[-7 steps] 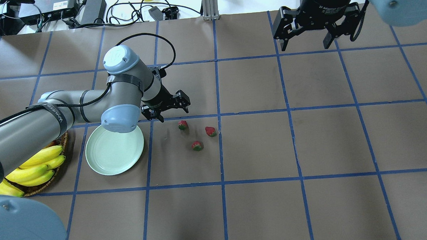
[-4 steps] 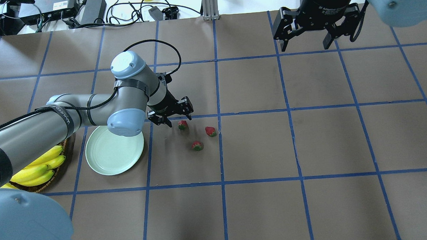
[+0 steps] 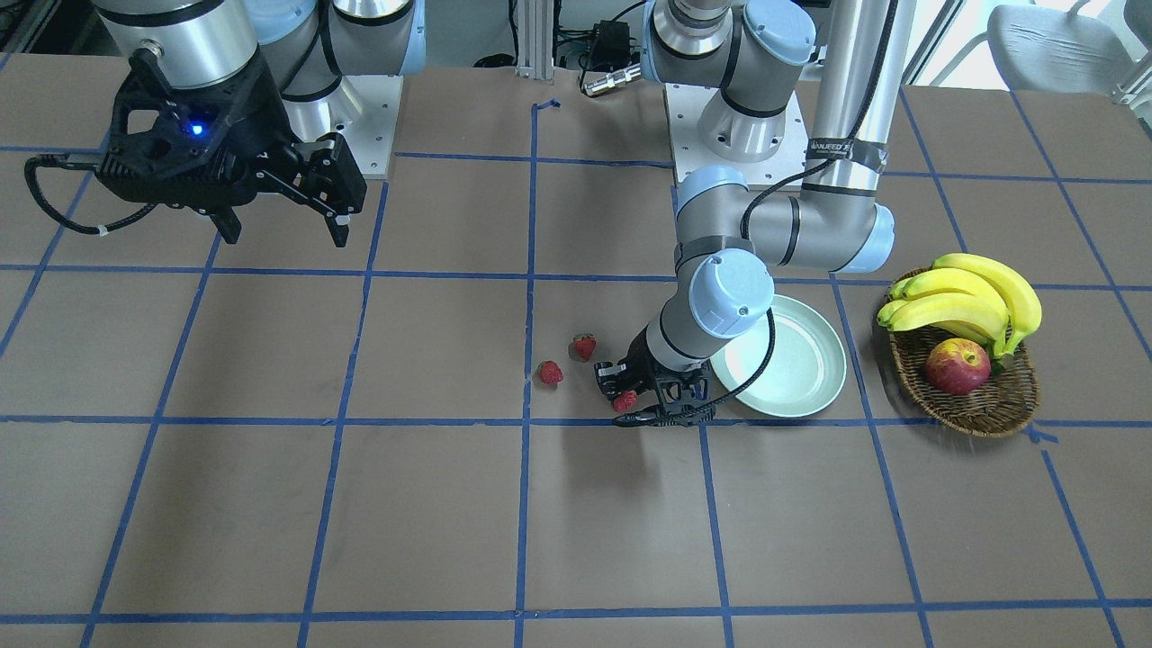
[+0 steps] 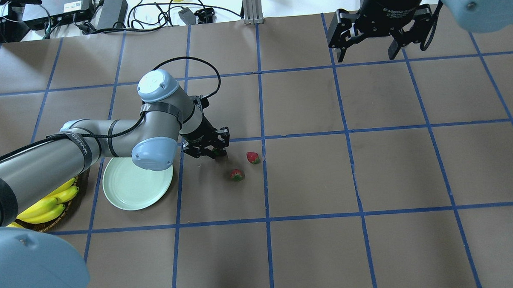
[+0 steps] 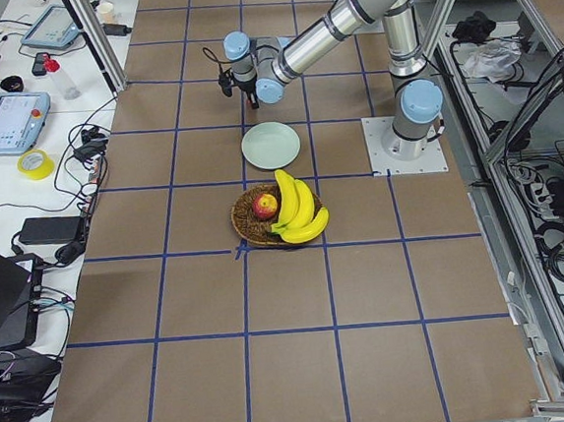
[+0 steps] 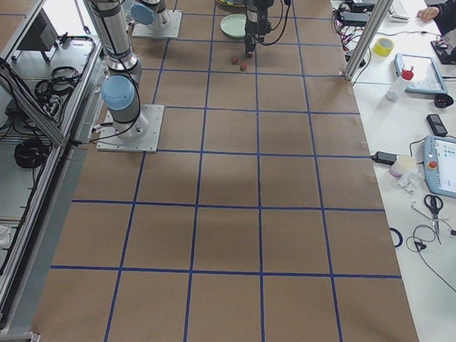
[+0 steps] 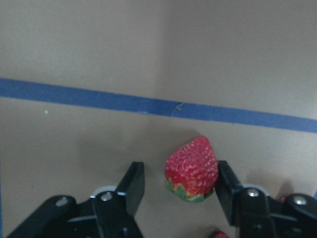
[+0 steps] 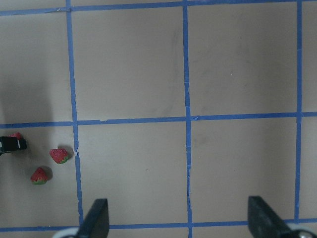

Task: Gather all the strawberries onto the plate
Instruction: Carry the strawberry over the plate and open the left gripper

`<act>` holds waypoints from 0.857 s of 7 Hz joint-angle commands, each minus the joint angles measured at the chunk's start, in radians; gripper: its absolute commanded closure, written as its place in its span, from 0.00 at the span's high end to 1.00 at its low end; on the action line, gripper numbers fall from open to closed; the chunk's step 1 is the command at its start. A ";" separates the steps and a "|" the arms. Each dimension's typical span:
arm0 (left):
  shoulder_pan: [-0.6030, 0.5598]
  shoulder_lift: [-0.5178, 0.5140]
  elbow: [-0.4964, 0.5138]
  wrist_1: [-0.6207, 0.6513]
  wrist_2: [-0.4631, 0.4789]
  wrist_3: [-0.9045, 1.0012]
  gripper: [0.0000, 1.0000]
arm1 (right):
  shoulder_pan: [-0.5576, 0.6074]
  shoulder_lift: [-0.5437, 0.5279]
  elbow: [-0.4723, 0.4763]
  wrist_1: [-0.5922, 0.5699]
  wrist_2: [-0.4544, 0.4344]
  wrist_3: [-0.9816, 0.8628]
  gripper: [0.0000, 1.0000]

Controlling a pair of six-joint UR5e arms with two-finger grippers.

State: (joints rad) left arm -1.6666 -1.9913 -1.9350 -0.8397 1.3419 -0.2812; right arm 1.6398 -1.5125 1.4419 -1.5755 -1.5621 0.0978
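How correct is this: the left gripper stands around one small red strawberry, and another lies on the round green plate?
The overhead view shows the round green plate bare. The left gripper stands around one small red strawberry; another strawberry lies on the table.

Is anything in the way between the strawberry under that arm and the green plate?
Nothing visible. The strawberry sits between the open fingers of the left gripper, and only bare table lies between it and the plate.

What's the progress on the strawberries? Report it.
Done: nothing; the round pale-green plate is empty. In hand: the open left gripper straddles one small red strawberry on the brown table, not gripped yet. Left: that one plus two more strawberries lying loose.
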 commanded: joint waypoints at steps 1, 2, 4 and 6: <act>0.001 0.006 0.069 -0.018 0.006 0.005 0.00 | 0.000 0.000 0.000 0.000 -0.001 -0.001 1.00; 0.011 0.025 0.094 -0.053 0.010 0.007 0.00 | 0.000 0.000 0.000 0.002 -0.001 -0.001 1.00; 0.103 0.046 0.155 -0.209 0.132 0.020 0.00 | 0.000 0.000 0.002 0.005 -0.001 0.000 1.00; 0.267 0.098 0.151 -0.373 0.137 0.144 0.00 | 0.000 0.000 0.002 0.002 -0.001 0.000 1.00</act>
State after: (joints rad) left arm -1.4991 -1.9233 -1.7848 -1.1062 1.4655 -0.2123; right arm 1.6398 -1.5125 1.4432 -1.5722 -1.5631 0.0980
